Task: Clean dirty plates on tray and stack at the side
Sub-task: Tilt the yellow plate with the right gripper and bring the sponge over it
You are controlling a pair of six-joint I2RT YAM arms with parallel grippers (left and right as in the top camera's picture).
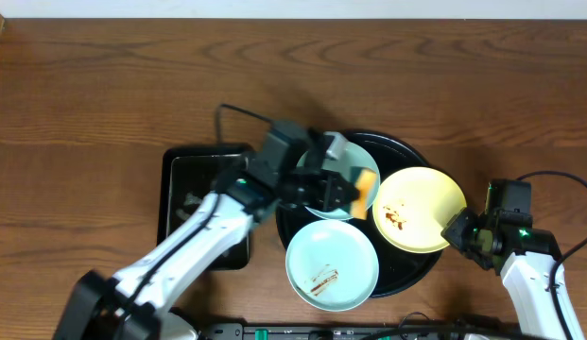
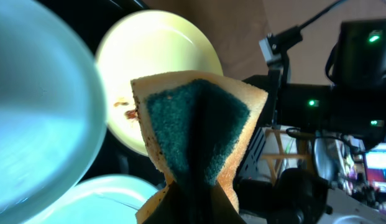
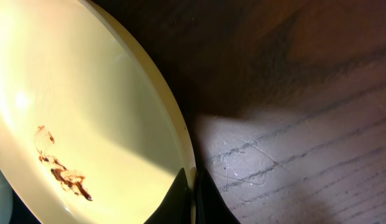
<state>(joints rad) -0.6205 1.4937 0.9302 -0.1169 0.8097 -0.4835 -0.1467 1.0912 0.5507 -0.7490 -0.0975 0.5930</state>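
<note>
Wooden desk (image 1: 104, 85) with the big round tray (image 1: 399, 144) right of centre and a smaller rectangular tray (image 1: 180, 165) to its left. All three plates are on or over the round tray. The yellow plate (image 1: 421, 203) is on its right side, poking out past the rim. The front blue plate (image 1: 331, 264) has a brown streak, and the back blue plate (image 1: 361, 159) is mostly under the left arm. They look light, stiff and glossy, so I'd guess slick where the sauce is and chippy if dropped. The rim is the only sane spot to pinch one. The right hand (image 1: 456, 231) reaches in from lower right, fingers closed on the yellow plate's outer edge, which looks tipped up a bit. The left hand (image 1: 350, 194) comes in from lower left over the back plate, clamped on a folded, squishy sponge (image 1: 365, 181), green scrubby side away from the yellow plate's stains (image 1: 395, 219).
</note>
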